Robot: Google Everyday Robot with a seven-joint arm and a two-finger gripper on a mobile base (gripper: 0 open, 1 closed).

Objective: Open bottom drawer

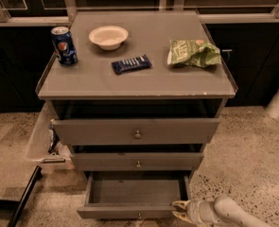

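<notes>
The bottom drawer [129,212] of the grey cabinet is pulled out, its empty inside showing; its front sits at the picture's lower edge and the knob barely shows. My gripper [180,211] is at the drawer's front right corner, on a white arm coming in from the lower right. Its two pale fingers [179,205] point left and stand apart, holding nothing. The top drawer [136,131] and middle drawer [138,161] above are slightly out.
On the cabinet top [91,82] stand a Pepsi can [64,45], a white bowl [108,36], a dark snack bar [131,63] and a green chip bag [193,52]. A white bin with rubbish [44,141] sits left of the cabinet. Speckled floor lies around.
</notes>
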